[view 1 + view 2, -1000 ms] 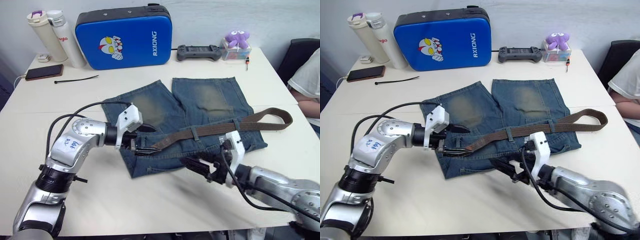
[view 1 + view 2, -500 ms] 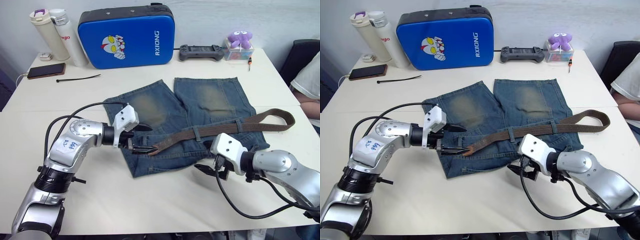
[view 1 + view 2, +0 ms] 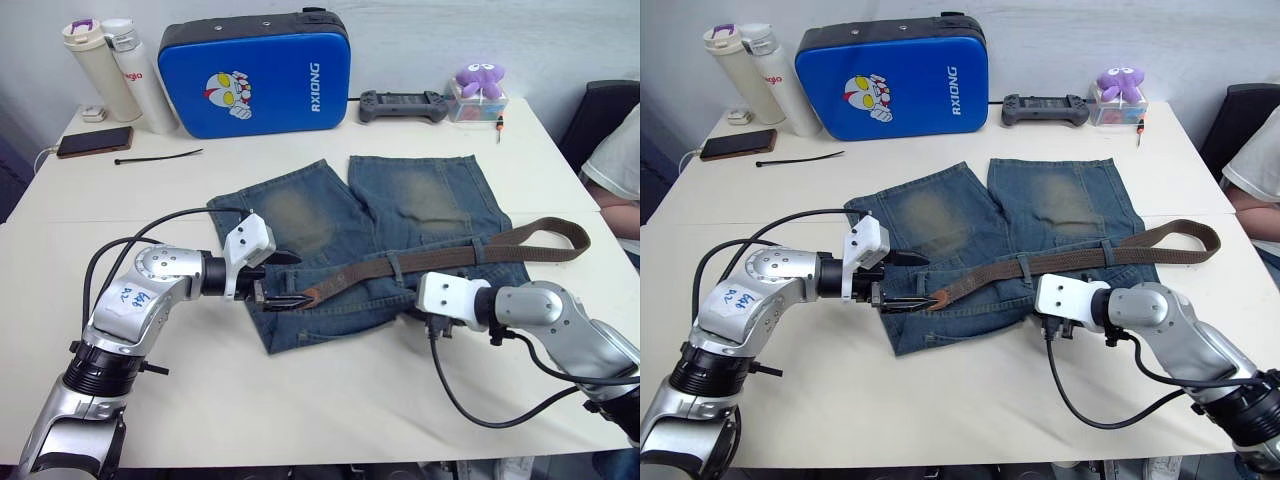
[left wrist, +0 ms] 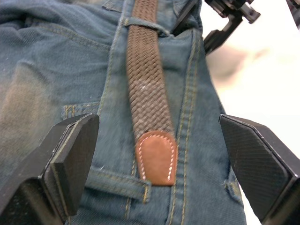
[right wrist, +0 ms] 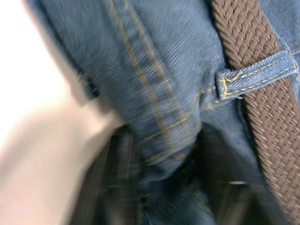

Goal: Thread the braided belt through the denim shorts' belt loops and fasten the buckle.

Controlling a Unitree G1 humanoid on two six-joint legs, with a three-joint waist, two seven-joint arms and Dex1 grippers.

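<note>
Shorts flat on the pale bench [image 3: 300, 400], belt partly through the waistband.

Faded denim shorts [image 3: 400, 215] lie spread out, pale worn patches on both legs, waistband nearest the robot. Brown braided belt [image 3: 440, 258] runs along the waistband under two narrow denim belt loops [image 3: 393, 266], its far end folded back in a flat loop off the shorts' right edge. Smooth tan leather tip [image 4: 156, 157], stitched round, lies just short of the next loop. Left tool [image 3: 283, 280] released, black fingers spread either side of the tip. Right tool [image 3: 1055, 325] sits at the waistband edge; grip state: closing on the denim.
</note>
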